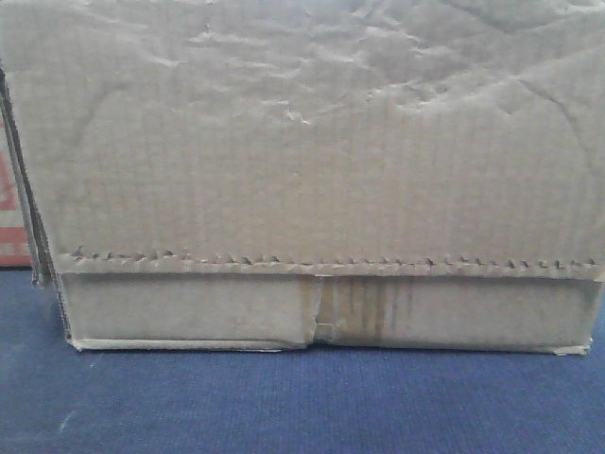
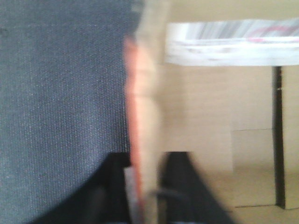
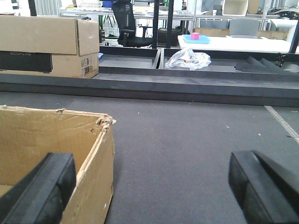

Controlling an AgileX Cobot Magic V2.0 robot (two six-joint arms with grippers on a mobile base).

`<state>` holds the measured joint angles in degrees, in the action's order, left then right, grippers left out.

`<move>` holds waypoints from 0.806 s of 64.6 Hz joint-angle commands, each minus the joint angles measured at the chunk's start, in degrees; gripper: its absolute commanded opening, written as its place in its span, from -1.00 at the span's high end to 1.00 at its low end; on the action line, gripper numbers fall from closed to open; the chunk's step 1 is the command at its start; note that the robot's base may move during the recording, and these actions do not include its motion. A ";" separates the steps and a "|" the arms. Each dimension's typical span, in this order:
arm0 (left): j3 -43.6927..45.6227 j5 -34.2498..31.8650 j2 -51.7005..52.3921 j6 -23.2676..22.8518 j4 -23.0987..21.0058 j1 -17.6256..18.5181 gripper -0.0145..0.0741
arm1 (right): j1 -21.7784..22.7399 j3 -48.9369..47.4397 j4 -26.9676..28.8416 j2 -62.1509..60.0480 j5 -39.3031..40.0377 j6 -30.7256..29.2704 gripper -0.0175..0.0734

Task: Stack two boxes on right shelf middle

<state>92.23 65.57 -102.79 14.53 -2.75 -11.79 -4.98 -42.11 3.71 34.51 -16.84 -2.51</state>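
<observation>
One brown cardboard box fills the front view, with a wrinkled side and a jagged flap edge low down; it rests on blue-grey carpet. In the left wrist view my left gripper is shut on the box's upright wall, one black finger on each side. My right gripper is wide open. Its left finger sits inside the open-topped box, and its right finger is out over the carpet, with the torn box wall between them. The shelf is out of view.
A closed printed carton stands at the back left on a low dark platform. A crumpled plastic bag lies in a dark tray to the right of it. Tables and an office chair are farther back. A white barcode label shows on cardboard.
</observation>
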 commanded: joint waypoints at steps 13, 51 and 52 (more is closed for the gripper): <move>2.30 1.58 3.15 -1.77 0.10 -0.59 0.92 | -0.13 -0.23 -0.63 0.15 0.57 0.13 -0.64; 25.13 2.03 19.64 -11.21 -3.27 10.03 0.92 | -0.13 -0.23 -0.63 0.15 0.57 0.13 -0.64; 25.74 2.03 19.64 -12.01 -3.27 11.52 0.92 | -0.13 -0.23 -0.63 0.15 0.57 0.13 -0.64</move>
<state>115.67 68.21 -83.93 5.12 -4.03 -5.01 -4.98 -42.11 3.71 34.51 -16.84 -2.51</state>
